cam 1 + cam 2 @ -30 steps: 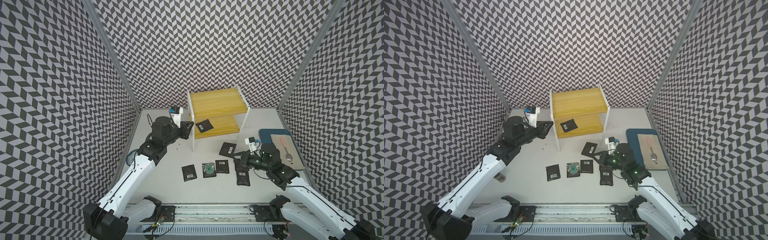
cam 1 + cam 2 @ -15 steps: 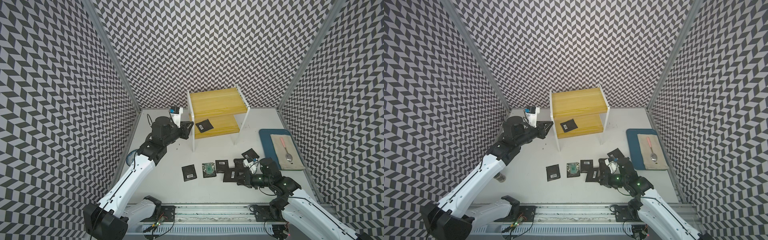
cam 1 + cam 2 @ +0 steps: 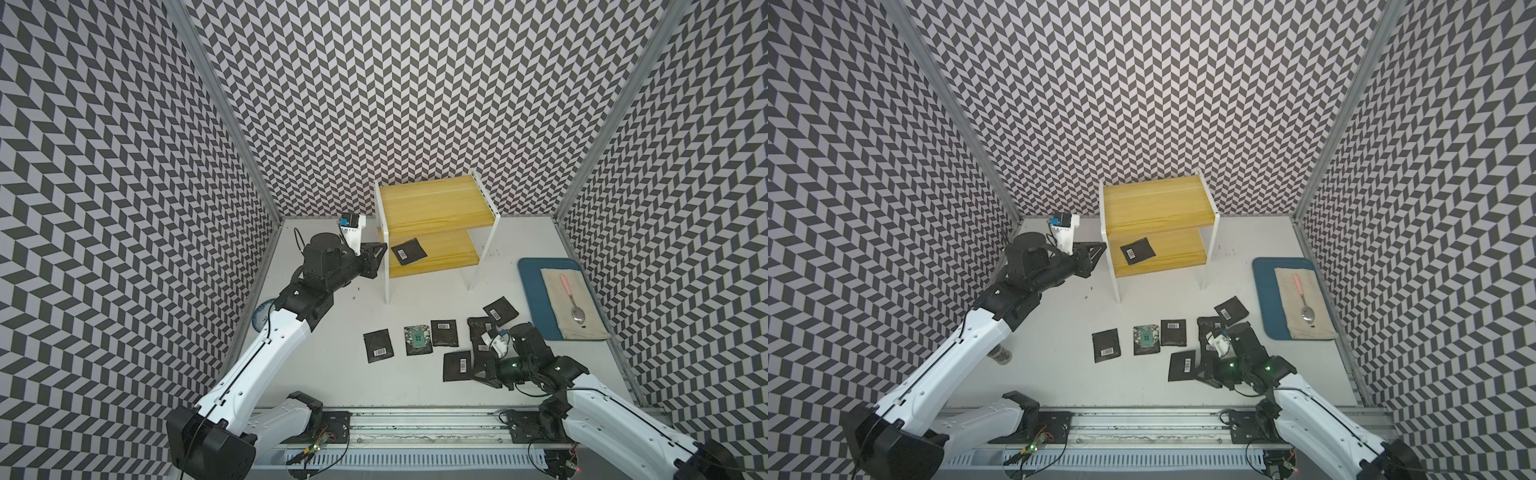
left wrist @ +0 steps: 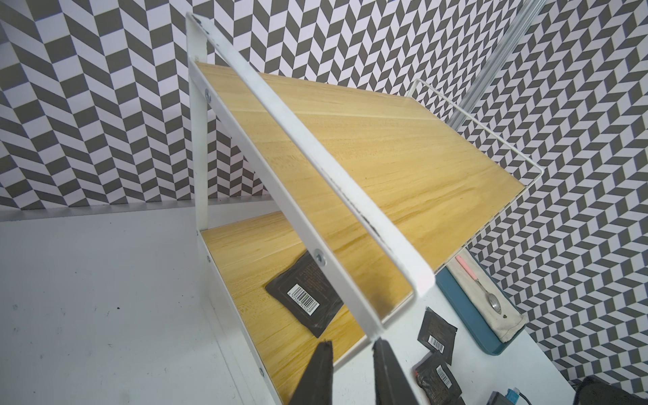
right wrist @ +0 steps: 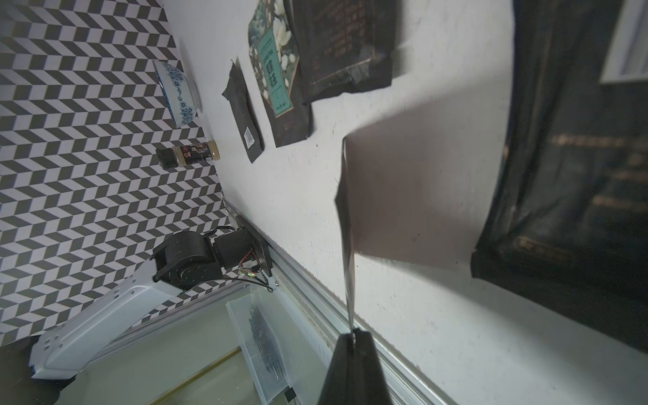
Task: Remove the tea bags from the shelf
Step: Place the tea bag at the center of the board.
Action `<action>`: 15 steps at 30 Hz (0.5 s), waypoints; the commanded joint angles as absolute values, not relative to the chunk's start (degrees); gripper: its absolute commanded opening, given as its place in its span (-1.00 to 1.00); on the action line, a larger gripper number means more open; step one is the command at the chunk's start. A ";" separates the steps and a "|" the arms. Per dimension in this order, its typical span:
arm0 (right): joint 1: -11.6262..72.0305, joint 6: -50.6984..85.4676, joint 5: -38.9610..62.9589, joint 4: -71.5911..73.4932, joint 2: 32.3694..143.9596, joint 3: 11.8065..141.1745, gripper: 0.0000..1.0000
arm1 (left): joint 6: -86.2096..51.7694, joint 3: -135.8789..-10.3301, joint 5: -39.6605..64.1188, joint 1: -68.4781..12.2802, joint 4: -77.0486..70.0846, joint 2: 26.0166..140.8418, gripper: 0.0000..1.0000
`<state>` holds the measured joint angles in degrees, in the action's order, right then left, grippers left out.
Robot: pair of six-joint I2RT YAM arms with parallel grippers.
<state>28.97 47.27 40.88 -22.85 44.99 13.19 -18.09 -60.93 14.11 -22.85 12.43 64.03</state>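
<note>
- Both top views look down from high at the front toward the back wall, sharing the whole table (image 3: 399,399) and shelf (image 3: 432,203).
- Left wrist view sits close beside the shelf, looking past the left gripper (image 4: 354,342) across its boards.
- Right wrist view, rolled sideways, looks low along the table past the right gripper (image 5: 354,333), very near its tea bag (image 5: 420,196).

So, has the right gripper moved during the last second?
Yes. The right gripper, shut on a tea bag, pulled back from the shelf toward the front rail.
</note>
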 commanded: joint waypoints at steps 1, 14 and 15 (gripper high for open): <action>29.36 45.99 40.09 -18.82 46.95 13.27 -1.00 | -18.72 -60.48 12.37 -22.32 12.30 63.63 -0.52; 29.29 42.86 36.29 -19.46 52.50 16.00 -0.93 | -18.39 -60.11 12.44 -22.32 11.99 63.82 -0.52; 29.34 42.59 36.37 -19.34 53.15 16.28 -0.93 | -18.42 -60.07 12.38 -22.32 12.00 63.90 -0.52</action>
<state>29.08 44.40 37.80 -20.95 52.25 14.55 -18.09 -60.66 14.13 -22.85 12.38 64.03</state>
